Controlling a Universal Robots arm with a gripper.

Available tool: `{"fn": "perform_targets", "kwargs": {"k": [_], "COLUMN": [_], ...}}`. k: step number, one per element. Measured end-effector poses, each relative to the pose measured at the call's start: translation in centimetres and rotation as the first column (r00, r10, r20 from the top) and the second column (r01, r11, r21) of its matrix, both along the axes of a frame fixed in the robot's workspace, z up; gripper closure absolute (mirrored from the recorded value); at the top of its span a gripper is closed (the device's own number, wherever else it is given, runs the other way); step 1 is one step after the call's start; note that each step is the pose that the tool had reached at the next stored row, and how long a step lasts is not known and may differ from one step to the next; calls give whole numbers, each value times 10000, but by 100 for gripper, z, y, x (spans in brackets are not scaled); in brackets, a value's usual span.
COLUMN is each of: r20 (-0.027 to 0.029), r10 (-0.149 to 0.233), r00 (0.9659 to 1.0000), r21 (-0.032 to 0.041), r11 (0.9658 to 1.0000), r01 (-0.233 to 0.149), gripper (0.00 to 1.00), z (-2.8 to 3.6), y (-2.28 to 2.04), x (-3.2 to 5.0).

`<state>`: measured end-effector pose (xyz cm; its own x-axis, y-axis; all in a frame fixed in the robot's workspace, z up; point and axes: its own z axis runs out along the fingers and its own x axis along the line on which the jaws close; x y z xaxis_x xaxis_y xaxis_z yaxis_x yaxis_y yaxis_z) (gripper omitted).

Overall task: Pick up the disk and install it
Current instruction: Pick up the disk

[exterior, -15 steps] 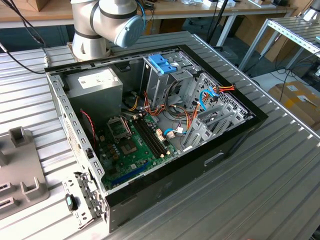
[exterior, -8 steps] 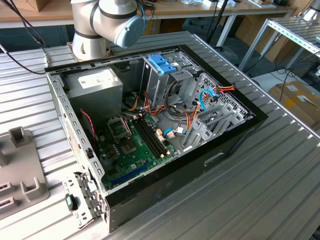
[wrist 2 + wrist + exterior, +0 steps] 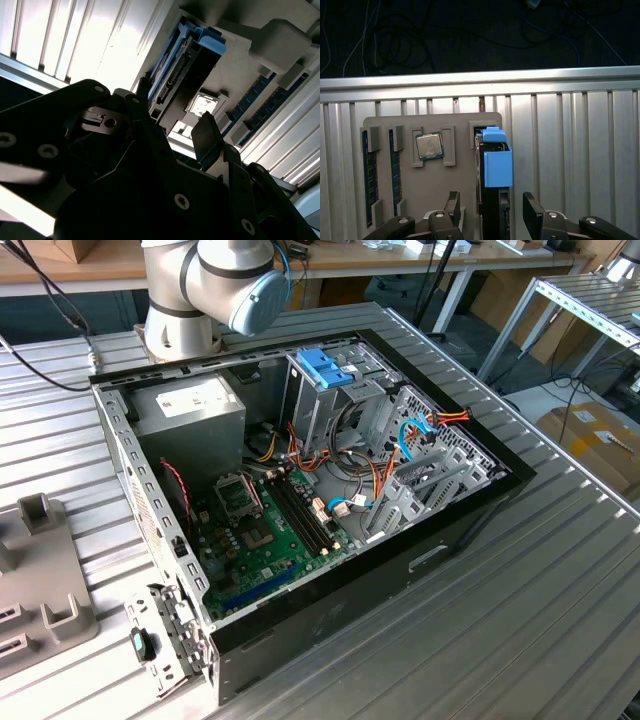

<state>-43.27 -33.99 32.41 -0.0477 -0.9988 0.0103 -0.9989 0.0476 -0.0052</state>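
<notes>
One disk stands on edge in the grey tray, beside one processor chip and two memory sticks (first wrist view). The gripper hangs over it, its two fingers wide apart, one on each side of the disk, not touching.

I see the disk cut off by the first wrist view's edge, and the arm cropped in the exterior view.

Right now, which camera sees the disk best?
The first wrist view: the disk stands on edge in the grey holder, blue rail clear, near the open pincer. The second wrist view shows it slanted, in shadow.
</notes>
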Motion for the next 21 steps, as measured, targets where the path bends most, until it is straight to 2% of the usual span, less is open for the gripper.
{"fn": "perform_targets", "kwargs": {"k": [10,19,21], "r20": [1,0,-2], "r10": [0,1,1], "r00": [10000,10000,10000], "r21": [2,1,107], "r11": [10000,10000,9999], "r01": [0,-1,-1], "gripper": [39,39,39], "z": [-25,-149,-156], "y": [0,0,0], "x": [0,0,0]}}
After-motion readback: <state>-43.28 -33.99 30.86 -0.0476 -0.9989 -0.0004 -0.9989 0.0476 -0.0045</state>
